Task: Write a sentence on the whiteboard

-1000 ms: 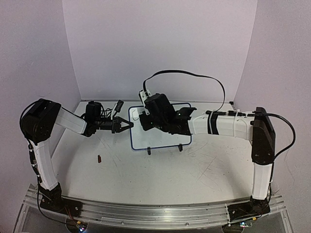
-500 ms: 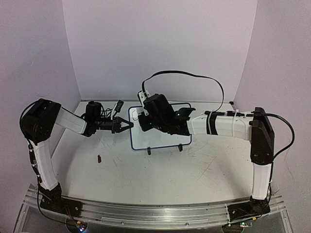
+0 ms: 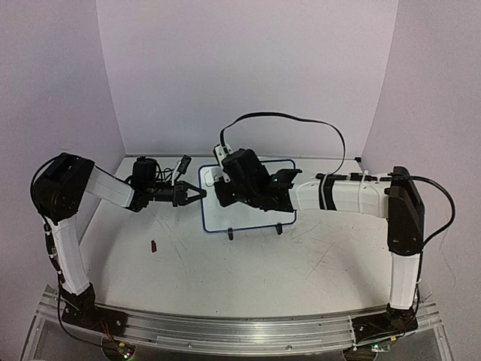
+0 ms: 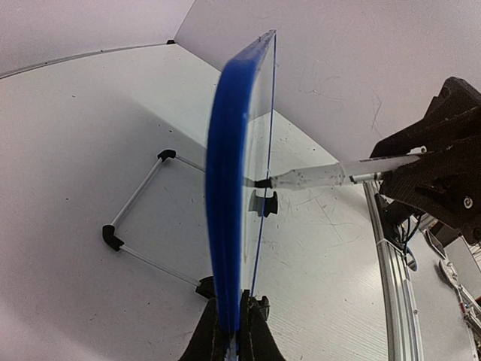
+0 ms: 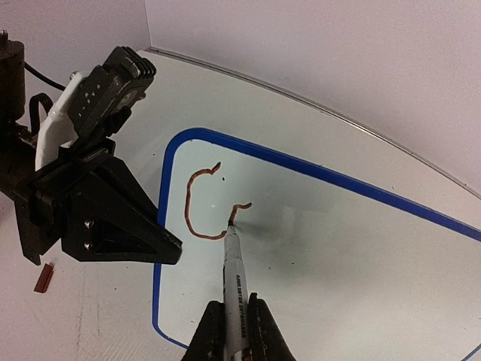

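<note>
- Blue-framed whiteboard [image 3: 218, 216] stands on the counter [image 3: 225, 271]; my left end effector [image 4: 233, 325] clamps its left edge.
- My right end effector [image 5: 234, 331] pinches a marker [image 5: 234, 278], whose long axis points at the whiteboard face with the tip touching.
- Sentence [image 5: 187, 207]: only a "C" and a partial stroke, at the whiteboard's upper left.
- Judgement: remaining strokes run rightward across the whiteboard.

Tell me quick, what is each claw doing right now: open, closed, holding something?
Left gripper: closed on the whiteboard, gripping its blue edge.
Right gripper: closed on a marker, its tip on the board.
</note>
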